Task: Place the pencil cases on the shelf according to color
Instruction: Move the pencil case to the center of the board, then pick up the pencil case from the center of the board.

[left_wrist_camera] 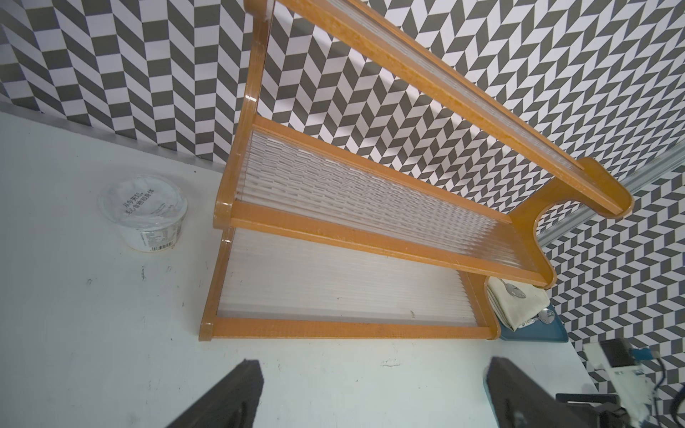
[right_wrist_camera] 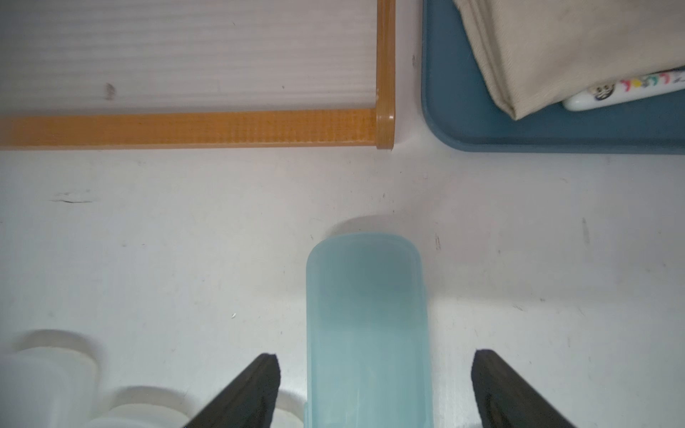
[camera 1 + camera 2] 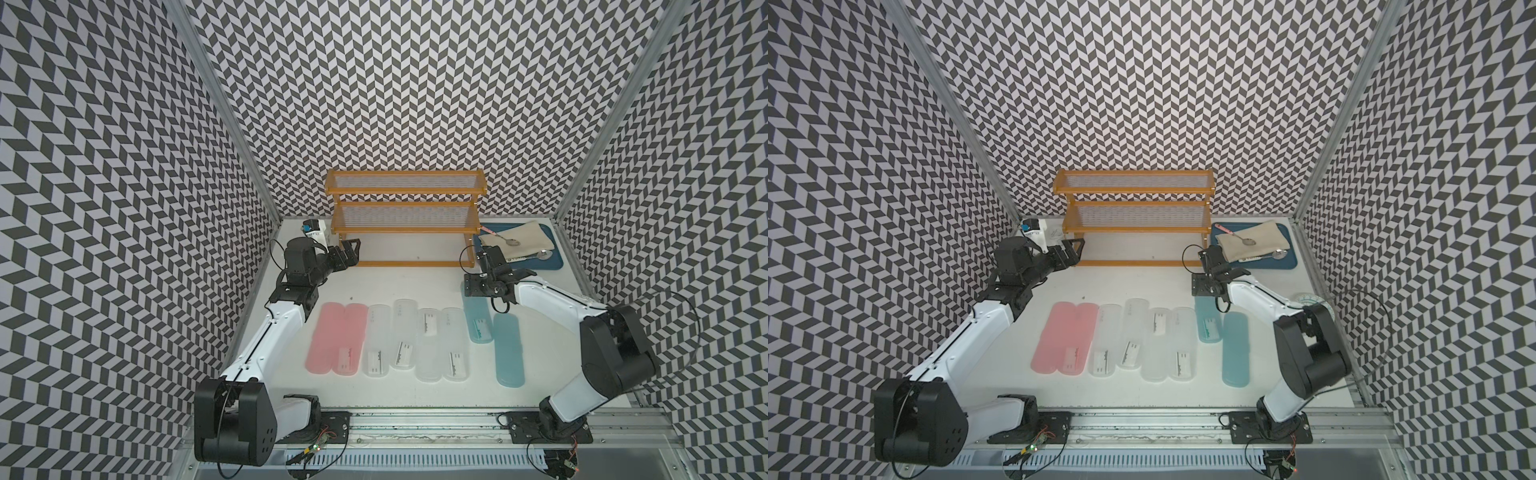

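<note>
All 8 pencil cases (image 3: 405, 332) lie flat on the white surface (image 3: 415, 286), side by side and grouped by colour: 2 pink cases (image 3: 332, 338) toward the left arm, 4 clear-white cases (image 3: 430, 345) in the middle, 2 light blue cases (image 3: 508, 351) toward the right arm. That order probably lets each arm take the colours nearest it. The shelf (image 3: 411, 263) stands behind them against the back wall, its 3 tiers bare, so no case is placed yet.

The right hand (image 2: 376, 355) hangs low over the far end of the blue case nearer the shelf (image 2: 367, 315). Its fingers stand apart, 1 on each side with a gap on both, holding nothing; they straddle the narrow width because that is the span they can close on. This looks like the first pick, and the smooth plastic may pivot or slip when gripped near an end.

The left hand (image 1: 374, 365) hovers wide open and empty in front of the shelf's left end, clear of the row. A white tub (image 1: 144, 211) sits beside that end and a dark blue tray (image 3: 555, 262) with a beige cloth (image 3: 525, 237) beside the other, neither part of the sorting.
</note>
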Robot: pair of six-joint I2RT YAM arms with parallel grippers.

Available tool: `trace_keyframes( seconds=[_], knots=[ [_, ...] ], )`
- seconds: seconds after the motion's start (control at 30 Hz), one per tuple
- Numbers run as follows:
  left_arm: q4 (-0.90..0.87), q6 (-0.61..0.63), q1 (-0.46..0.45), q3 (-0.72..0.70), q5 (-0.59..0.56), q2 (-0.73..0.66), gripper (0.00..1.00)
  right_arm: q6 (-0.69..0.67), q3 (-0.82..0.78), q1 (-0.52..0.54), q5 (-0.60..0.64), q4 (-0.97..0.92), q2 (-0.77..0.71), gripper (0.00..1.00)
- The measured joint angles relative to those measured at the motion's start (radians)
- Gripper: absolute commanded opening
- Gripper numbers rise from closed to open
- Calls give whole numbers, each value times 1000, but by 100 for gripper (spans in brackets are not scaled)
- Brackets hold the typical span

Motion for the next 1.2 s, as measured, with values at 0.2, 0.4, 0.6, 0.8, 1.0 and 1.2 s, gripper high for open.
trace_keyframes(
  seconds=[0.2,0.4,0.6,0.8,1.0,1.2],
  knots=[
    [21,-17,0,-3,17,0,100,24,-175,66,-14,-39,-117,86],
    [26,-26,0,-3,35,6,100,53,-204,93,-37,-89,-114,86],
    [27,-36,0,-3,47,15,100,70,-204,96,-44,-86,-62,86],
    [27,-37,0,-3,56,27,100,71,-204,98,-46,-79,-30,86],
    [27,-37,0,-3,60,27,100,71,-180,98,-34,-70,25,83],
    [26,-38,0,-3,60,28,100,72,-164,98,-27,-65,42,84]
  ],
)
